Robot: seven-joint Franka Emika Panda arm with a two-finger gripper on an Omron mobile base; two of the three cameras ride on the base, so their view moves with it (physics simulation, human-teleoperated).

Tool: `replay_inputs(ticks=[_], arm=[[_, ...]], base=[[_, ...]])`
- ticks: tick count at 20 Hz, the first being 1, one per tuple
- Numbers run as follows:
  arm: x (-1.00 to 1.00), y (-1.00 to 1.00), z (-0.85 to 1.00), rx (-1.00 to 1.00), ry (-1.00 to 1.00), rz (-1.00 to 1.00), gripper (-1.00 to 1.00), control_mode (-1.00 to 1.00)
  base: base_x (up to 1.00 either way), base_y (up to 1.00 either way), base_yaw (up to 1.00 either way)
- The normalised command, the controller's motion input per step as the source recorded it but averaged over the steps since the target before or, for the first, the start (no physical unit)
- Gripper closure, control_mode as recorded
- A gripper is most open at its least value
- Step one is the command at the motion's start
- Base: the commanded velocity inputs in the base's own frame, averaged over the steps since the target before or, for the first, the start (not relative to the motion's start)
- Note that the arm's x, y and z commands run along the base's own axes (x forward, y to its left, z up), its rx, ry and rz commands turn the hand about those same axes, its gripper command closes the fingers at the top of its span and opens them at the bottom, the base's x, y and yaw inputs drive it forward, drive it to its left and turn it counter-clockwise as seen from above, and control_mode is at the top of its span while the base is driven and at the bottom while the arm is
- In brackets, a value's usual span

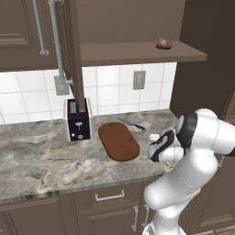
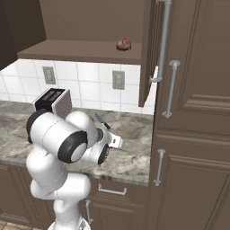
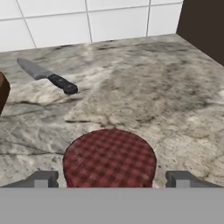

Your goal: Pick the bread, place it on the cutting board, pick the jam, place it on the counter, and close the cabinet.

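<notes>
In the hand view the jam [image 3: 109,158] stands upright on the counter [image 3: 166,100], its checked red lid between the two fingertips [image 3: 43,179]. The gripper [image 3: 109,180] is spread wide: each tip sits clear of the jar's side with a gap, so nothing is held. From the jar, a knife [image 3: 46,75] lies on the stone at about 11 o'clock, well apart, its dark handle pointing toward the jar and its blade toward the tiled wall. The edge of the cutting board [image 3: 3,89] shows at about 10 o'clock.

In the left base view the cutting board [image 1: 118,140] lies flat and bare on the counter [image 1: 41,160], just right of a toaster [image 1: 78,120]. The knife [image 1: 131,123] lies at about 1 o'clock of the board, near it. The arm's wrist hangs low over the counter at 3 o'clock of the board.

The cabinet [image 1: 73,50] is open, its door swung out edge-on above the toaster. On its shelf sits the bread [image 1: 164,43], alone, toward the right end. In the right base view the bread [image 2: 123,44] is at 12 o'clock, high above the arm, and the open door [image 2: 150,49] stands to its right.
</notes>
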Motion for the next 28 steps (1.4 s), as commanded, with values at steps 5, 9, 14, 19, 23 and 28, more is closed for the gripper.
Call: replay_inputs(ticks=[5, 9, 14, 19, 23, 28], arm=[[-0.17, 0.00, 0.00, 0.00, 0.00, 0.00, -1.00, -1.00], [-0.20, 0.00, 0.00, 0.00, 0.00, 0.00, -1.00, -1.00], [-0.13, 0.00, 0.00, 0.00, 0.00, 0.00, -1.00, -1.00], [-0.07, 0.00, 0.00, 0.00, 0.00, 0.00, -1.00, -1.00], [-0.04, 0.00, 0.00, 0.00, 0.00, 0.00, -1.00, -1.00], [-0.04, 0.00, 0.06, 0.00, 0.00, 0.00, -1.00, -1.00]], base=[[0.00, 0.00, 0.00], [0.00, 0.00, 0.00], [0.00, 0.00, 0.00], [0.00, 0.00, 0.00], [0.00, 0.00, 0.00], [0.00, 0.00, 0.00]])
